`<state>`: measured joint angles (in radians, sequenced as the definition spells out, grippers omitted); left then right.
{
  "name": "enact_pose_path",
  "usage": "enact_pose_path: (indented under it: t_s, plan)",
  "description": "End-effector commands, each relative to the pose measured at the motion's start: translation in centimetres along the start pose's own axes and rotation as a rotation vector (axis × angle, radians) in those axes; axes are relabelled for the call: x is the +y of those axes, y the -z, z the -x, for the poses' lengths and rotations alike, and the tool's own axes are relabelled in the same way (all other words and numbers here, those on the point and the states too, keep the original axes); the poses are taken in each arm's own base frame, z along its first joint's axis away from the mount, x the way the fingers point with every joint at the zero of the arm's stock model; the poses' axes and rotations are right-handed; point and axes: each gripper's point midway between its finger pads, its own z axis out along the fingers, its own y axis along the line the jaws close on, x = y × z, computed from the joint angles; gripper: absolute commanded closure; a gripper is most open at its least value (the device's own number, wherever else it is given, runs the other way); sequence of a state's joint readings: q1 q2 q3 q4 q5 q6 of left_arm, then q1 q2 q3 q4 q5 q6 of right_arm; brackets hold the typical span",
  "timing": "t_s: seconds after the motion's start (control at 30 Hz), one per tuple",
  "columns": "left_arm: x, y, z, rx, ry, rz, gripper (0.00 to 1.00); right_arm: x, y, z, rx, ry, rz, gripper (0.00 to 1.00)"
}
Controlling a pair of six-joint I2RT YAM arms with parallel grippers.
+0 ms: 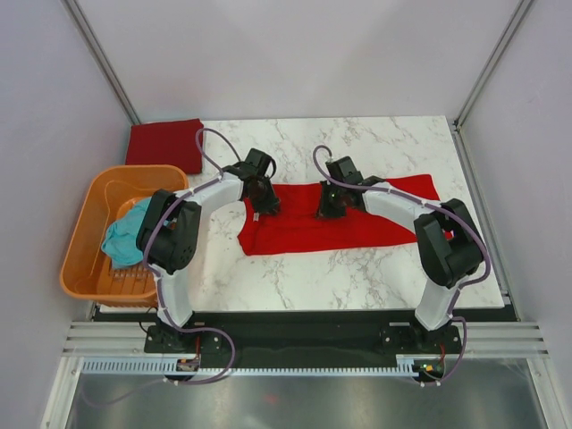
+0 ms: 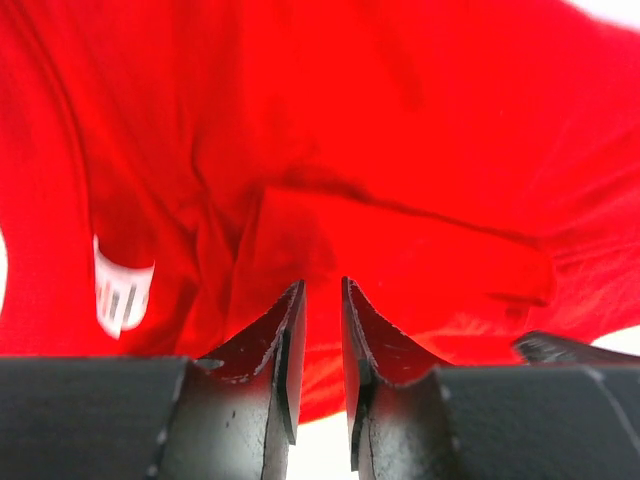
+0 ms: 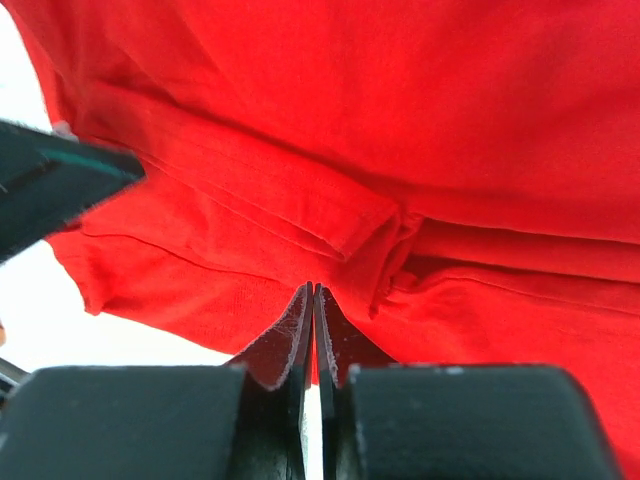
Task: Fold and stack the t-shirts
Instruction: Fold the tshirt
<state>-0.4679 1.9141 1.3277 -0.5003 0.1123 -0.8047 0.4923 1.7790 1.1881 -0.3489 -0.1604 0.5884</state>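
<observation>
Grippers, two, both low over one garment. Left gripper (image 2: 322, 287): jaws narrowly parted, tips at a raised fold near the white neck label (image 2: 122, 290); no cloth was plainly pinched. Right gripper (image 3: 312, 290): jaws pressed together at a hemmed fold; whether a thin layer was caught between them could not be told.

Bright red t-shirt (image 1: 304, 223): lay spread crosswise on the middle of the table (image 1: 375, 277), rumpled, under both grippers.

Step in hand, by judgement: taking hold of one edge for a fold. To do it well, each jaw pair wanted to bite the same edge, level with its partner, then lift and carry together so the cloth would land flat, not twisted.

Maroon t-shirt (image 1: 165, 143): folded, far left, beyond the basket. Teal t-shirt (image 1: 121, 237): bunched in the orange basket (image 1: 76, 259) at the table's left side, not yet folded.

Table: white marble-patterned top, smooth. Room: pale plain panels on three sides, metal framing at the corners.
</observation>
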Motion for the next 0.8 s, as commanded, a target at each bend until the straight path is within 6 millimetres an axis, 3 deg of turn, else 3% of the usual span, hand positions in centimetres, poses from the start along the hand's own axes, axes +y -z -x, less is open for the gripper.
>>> enact_pose_path:
  t_s: [0.0,0.17,0.43,0.63,0.77]
  plan:
    - [-1.5,-0.1,2.2,-0.051,-0.055,-0.021,0.73,0.7,-0.8,0.6,-0.004,0.025,0.001,0.92]
    - [-1.6,-1.1,3.4,-0.070,-0.062,-0.006,0.73,0.1,-1.4,1.7,-0.039,0.021,-0.046,0.93]
    - [-2.7,-0.8,6.7,-0.142,-0.072,-0.012,0.72,-0.2,-2.6,4.6,-0.109,0.012,-0.103,0.92]
    - [-3.4,3.4,9.1,-0.268,-0.073,-0.016,0.66,-0.6,-2.6,5.6,-0.141,-0.004,-0.131,0.90]
    - [-2.8,4.6,7.7,-0.271,-0.086,-0.006,0.64,-1.1,-2.8,5.4,-0.140,-0.020,-0.147,0.90]
